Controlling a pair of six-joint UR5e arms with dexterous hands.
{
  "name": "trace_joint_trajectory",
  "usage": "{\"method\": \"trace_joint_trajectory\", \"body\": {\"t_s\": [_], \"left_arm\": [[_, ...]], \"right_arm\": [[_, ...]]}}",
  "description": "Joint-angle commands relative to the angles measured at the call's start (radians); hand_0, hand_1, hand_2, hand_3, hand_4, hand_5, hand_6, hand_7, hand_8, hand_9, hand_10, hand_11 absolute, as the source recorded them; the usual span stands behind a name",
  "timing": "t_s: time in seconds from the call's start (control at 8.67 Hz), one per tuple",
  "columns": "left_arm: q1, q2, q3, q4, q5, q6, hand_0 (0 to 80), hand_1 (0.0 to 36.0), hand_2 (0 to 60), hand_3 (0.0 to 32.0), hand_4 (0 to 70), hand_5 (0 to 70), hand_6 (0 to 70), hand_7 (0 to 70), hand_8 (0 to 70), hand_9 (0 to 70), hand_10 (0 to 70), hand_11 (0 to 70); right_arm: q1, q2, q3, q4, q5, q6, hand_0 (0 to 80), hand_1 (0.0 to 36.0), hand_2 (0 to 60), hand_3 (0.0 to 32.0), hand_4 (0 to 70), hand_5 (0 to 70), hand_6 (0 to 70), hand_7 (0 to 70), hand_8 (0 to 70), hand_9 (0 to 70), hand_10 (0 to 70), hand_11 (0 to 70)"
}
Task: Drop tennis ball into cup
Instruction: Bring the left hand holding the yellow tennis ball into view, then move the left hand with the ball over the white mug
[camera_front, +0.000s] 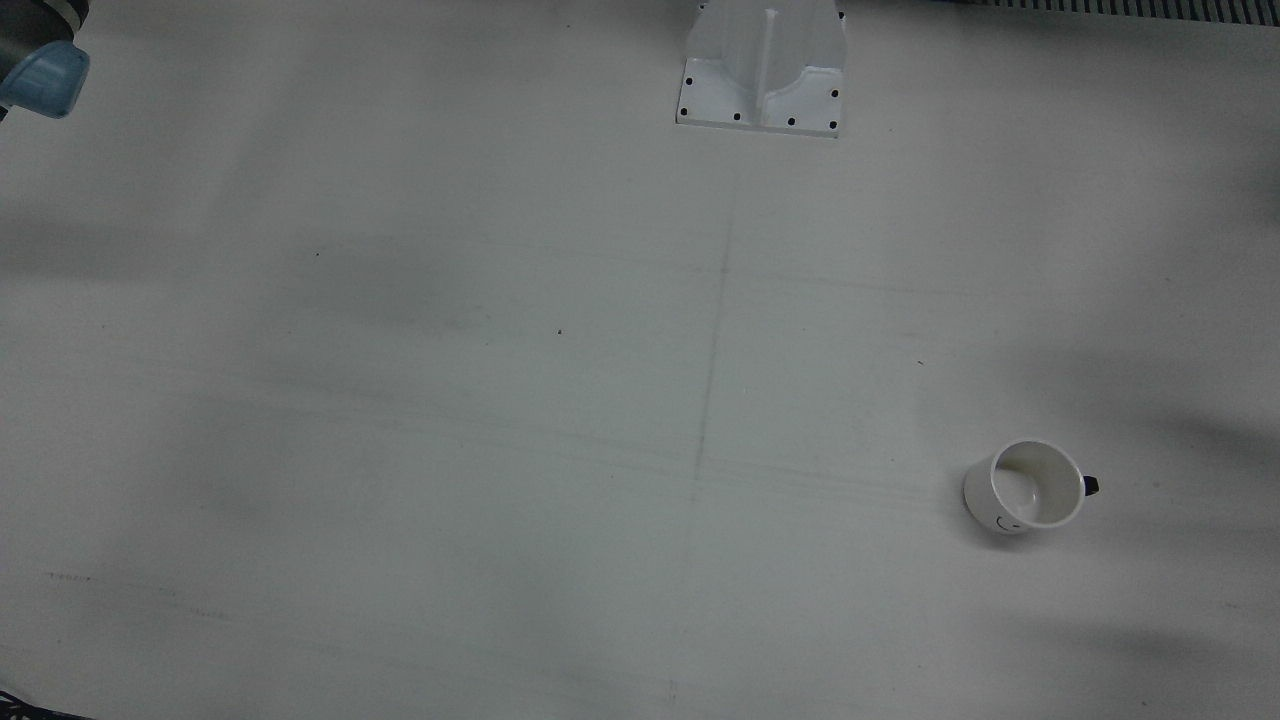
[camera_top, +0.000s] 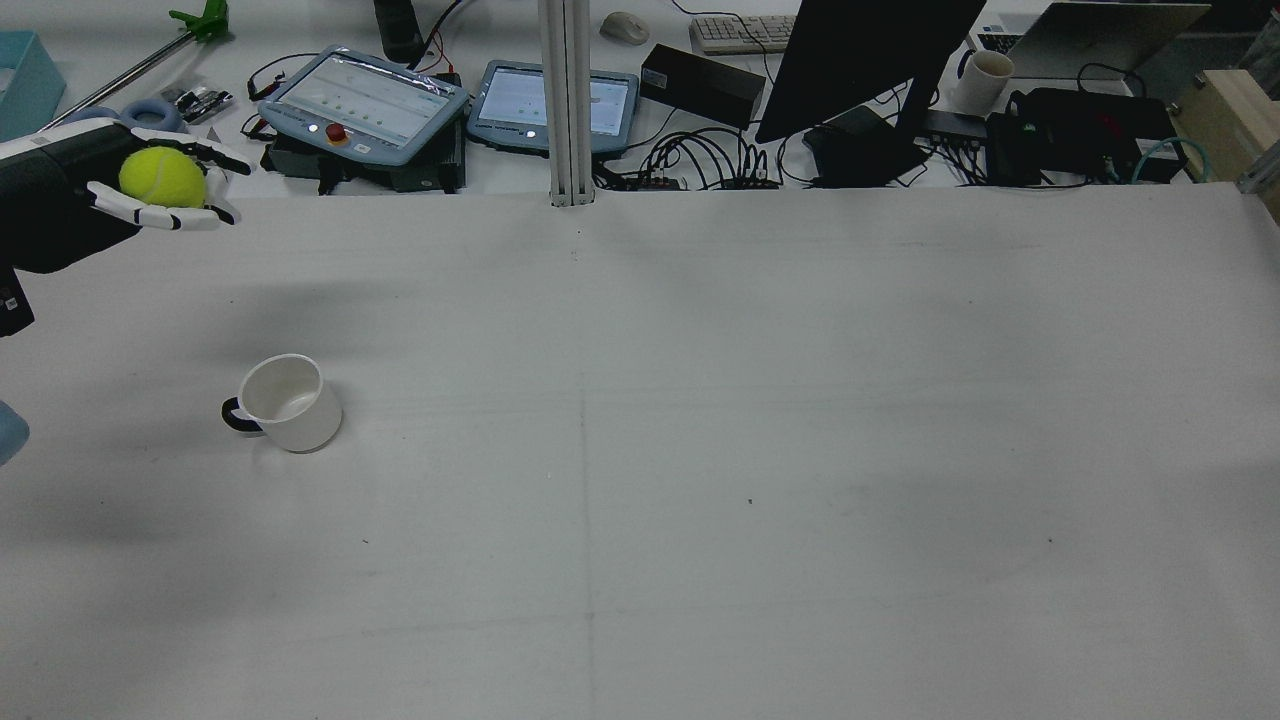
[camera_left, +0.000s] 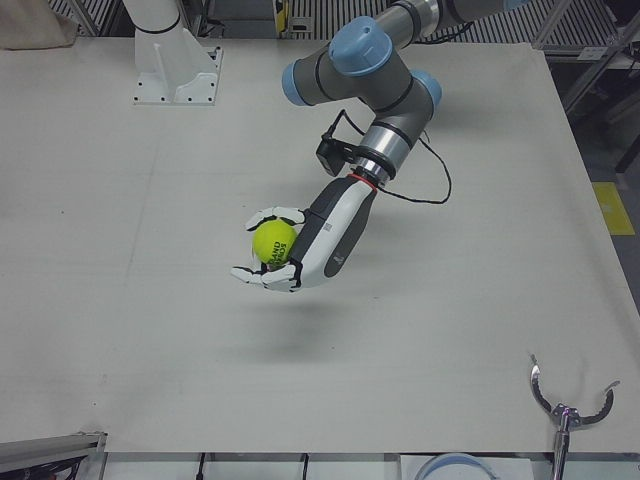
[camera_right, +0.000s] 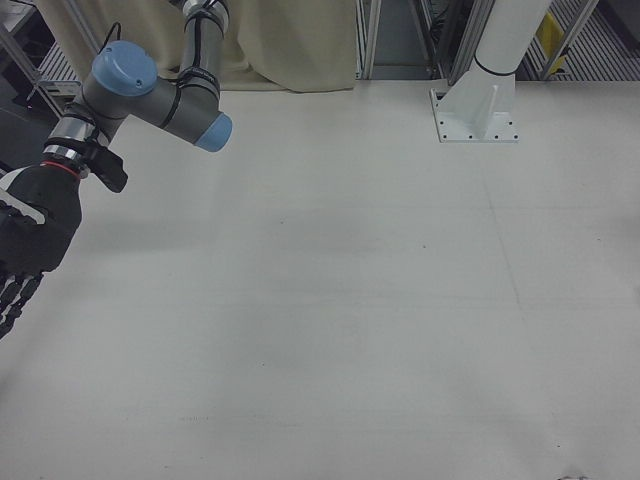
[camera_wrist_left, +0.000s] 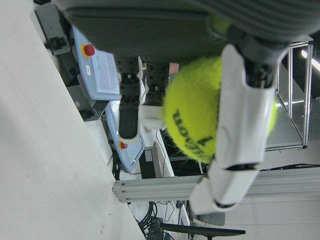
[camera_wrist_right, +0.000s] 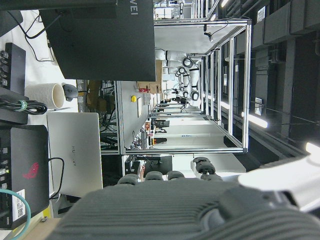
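My left hand (camera_top: 120, 200) has its fingers wrapped around the tennis ball (camera_top: 162, 177), held high over the table. In the rear view the white mug (camera_top: 288, 402) stands upright at about five o'clock from the ball, well apart. My right hand (camera_right: 25, 250) hangs idle, its fingers extended and holding nothing.

"VEI" on dark monitor back (camera_wrist_right: 100, 35); tennis ball (camera_wrist_left: 200, 110) print reads "Wilson".

We see the tennis ball (camera_wrist_left: 197, 107) gripped in the left hand (camera_wrist_left: 200, 75), a white finger (camera_wrist_left: 240, 125) crossing its right side and dark fingers (camera_wrist_left: 127, 107) at its nine o'clock. At eight o'clock lies the white table (camera_wrist_left: 45, 165); two tablet consoles (camera_wrist_left: 100, 70) stand beyond its edge.
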Motion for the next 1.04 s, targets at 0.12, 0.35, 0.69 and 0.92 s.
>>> {"method": "trace_joint_trajectory", "body": {"t_s": [0.12, 0.35, 0.69, 0.92], "left_arm": [[0.038, 0.006, -0.005, -0.016, -0.007, 0.007, 57.5, 23.0, 36.4, 0.0, 43.2, 21.2, 70.0, 70.0, 60.8, 70.0, 9.2, 14.4], [0.065, 0.010, -0.005, -0.042, -0.004, 0.004, 55.1, 22.5, 45.6, 0.0, 42.7, 22.5, 70.0, 70.0, 60.3, 70.0, 10.0, 15.5], [0.104, 0.010, -0.005, -0.057, 0.000, 0.006, 52.3, 21.7, 50.8, 0.0, 42.8, 21.0, 70.0, 70.0, 59.7, 70.0, 9.6, 14.8], [0.147, 0.033, -0.001, -0.076, -0.004, 0.009, 50.2, 20.9, 52.1, 0.0, 40.9, 18.2, 70.0, 70.0, 58.9, 70.0, 9.3, 14.1]], "right_arm": [[0.000, 0.000, 0.001, 0.000, -0.001, 0.000, 0.0, 0.0, 0.0, 0.0, 0.0, 0.0, 0.0, 0.0, 0.0, 0.0, 0.0, 0.0], [0.000, 0.000, 0.001, 0.000, 0.000, 0.000, 0.0, 0.0, 0.0, 0.0, 0.0, 0.0, 0.0, 0.0, 0.0, 0.0, 0.0, 0.0], [0.000, 0.000, -0.001, 0.000, 0.000, 0.000, 0.0, 0.0, 0.0, 0.0, 0.0, 0.0, 0.0, 0.0, 0.0, 0.0, 0.0, 0.0], [0.000, 0.000, -0.001, 0.000, 0.000, 0.000, 0.0, 0.0, 0.0, 0.0, 0.0, 0.0, 0.0, 0.0, 0.0, 0.0, 0.0, 0.0]]}}
